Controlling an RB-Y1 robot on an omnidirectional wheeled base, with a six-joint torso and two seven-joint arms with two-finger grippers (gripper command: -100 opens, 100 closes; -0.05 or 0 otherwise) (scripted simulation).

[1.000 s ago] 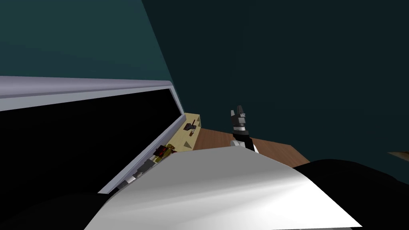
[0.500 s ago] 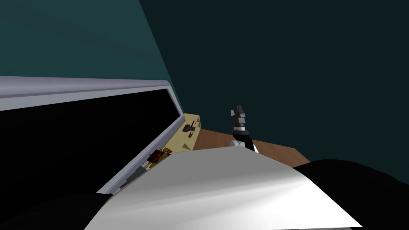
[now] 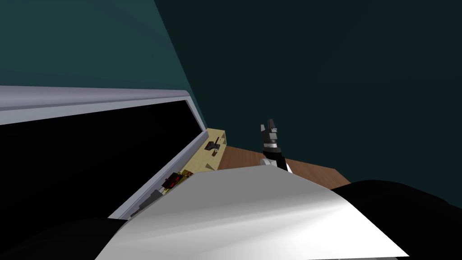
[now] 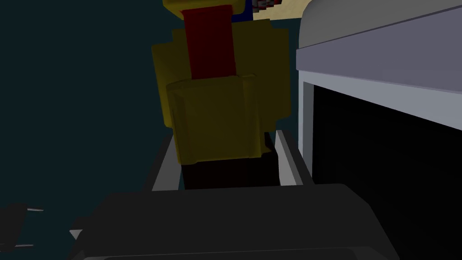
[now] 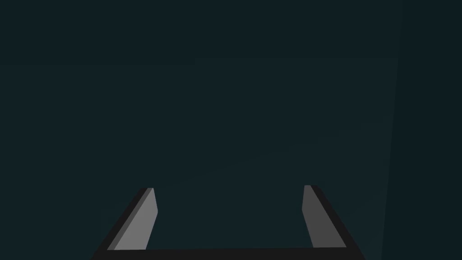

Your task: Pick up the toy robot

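Observation:
The toy robot [image 4: 216, 104] is yellow and blocky with a red band down its middle. My left gripper [image 4: 224, 137] is shut on it, one grey finger pressed against each side of its lower block. In the head view the toy robot [image 3: 173, 180] shows as a small red and yellow shape above the tan ledge [image 3: 205, 155], close to my chest and beside the window frame. My right gripper [image 3: 270, 128] is raised over the brown wooden surface, well apart from the toy. In the right wrist view the right gripper [image 5: 229, 205] is open with nothing between its fingers.
A grey window frame [image 3: 180, 149] borders a black area on my left. It appears as the window frame [image 4: 361, 67] right beside the held toy. A small dark object [image 3: 213, 146] lies farther along the ledge. The brown wooden surface [image 3: 243, 158] stretches to the right under dark teal walls.
The toy robot, held in my left gripper, has moved along the ledge toward my chest. The right arm has stayed still.

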